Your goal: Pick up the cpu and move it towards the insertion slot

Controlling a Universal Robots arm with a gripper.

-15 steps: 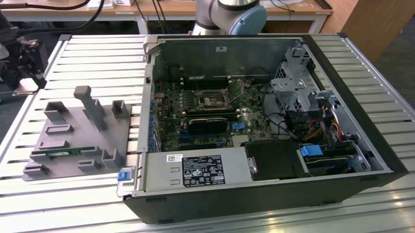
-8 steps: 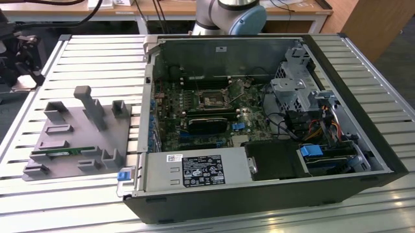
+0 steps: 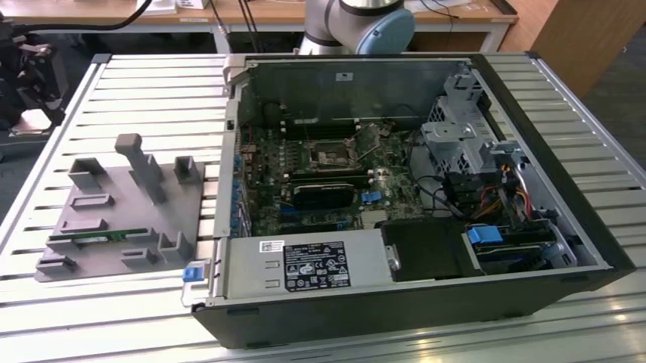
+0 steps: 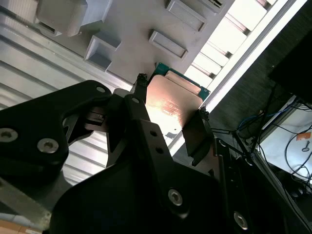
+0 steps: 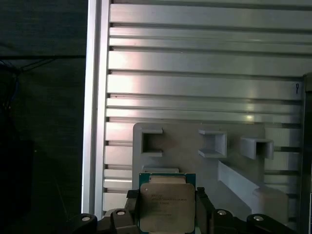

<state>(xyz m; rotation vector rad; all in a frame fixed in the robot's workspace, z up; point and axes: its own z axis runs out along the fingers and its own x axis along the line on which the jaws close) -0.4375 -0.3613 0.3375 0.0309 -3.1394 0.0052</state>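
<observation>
Silvery, green-rimmed square cpu (image 5: 167, 207) in firm grasp of the black end effector (image 4: 171, 100), over ribbed metal table (image 5: 195, 63).

Support: slatted aluminium table (image 3: 151, 83), slats running from the exterior view's left to its right. Two items rest directly on it.

1. Grey fixture plate (image 3: 131, 219) with raised blocks, lying flat toward the exterior view's left.
2. Open black computer case (image 3: 404, 318), toward the exterior view's right, just beside the plate.

In the first wrist view the plate (image 5: 185, 151) lies across the slats (image 5: 195, 87).
</observation>
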